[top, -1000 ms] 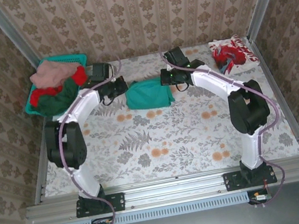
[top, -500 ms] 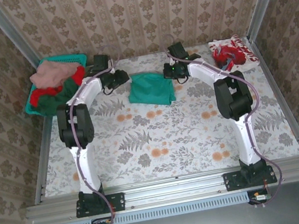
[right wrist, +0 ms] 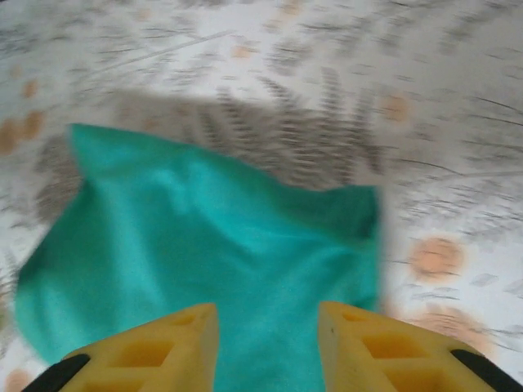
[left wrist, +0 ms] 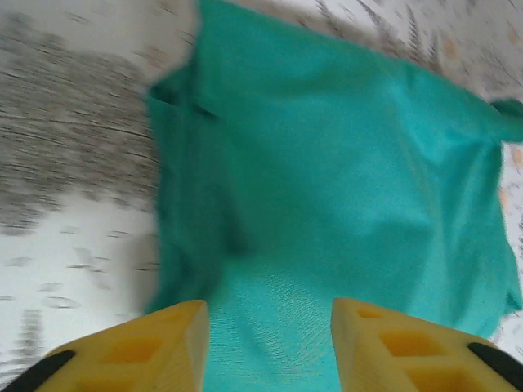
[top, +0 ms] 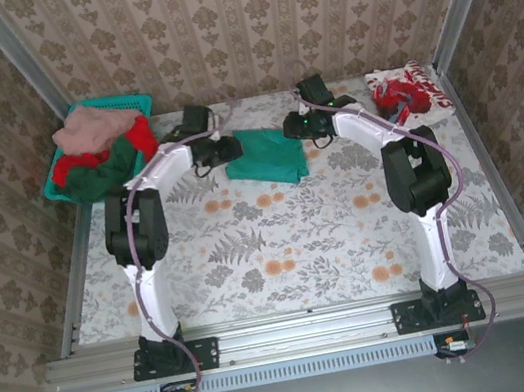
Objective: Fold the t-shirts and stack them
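Landmark: the teal mesh basket point(top: 134, 101) is sitting at the far left corner of the bench point(top: 281, 243)
Basket load: a salmon-pink t-shirt point(top: 88, 128) is lying on top, with a red t-shirt point(top: 140, 134) and a dark green t-shirt point(top: 102, 179) bulging out beneath it on the basket's near side
Teal-green t-shirt point(top: 263, 155): is lying on the bench to the right of the basket, apart from it, gathered into a compact four-sided shape with a few creases
Red-and-white t-shirt point(top: 406, 91): is lying crumpled much farther right of the basket, at the opposite far corner
Left jaws: are standing apart and gripping nothing, between the basket and the teal-green t-shirt, at the shirt's basket-side edge; in the left wrist view the yellow fingers point(left wrist: 147, 355) are framing bare teal cloth point(left wrist: 327, 204)
Right jaws: are standing apart and empty, at the shirt's edge facing away from the basket; the yellow fingers point(right wrist: 163, 347) are hanging over the cloth point(right wrist: 204, 245), though whether they are touching it cannot be told
Left arm point(top: 136, 228): is reaching forward just right of the basket
Right arm point(top: 410, 170): is arching in from the side away from the basket
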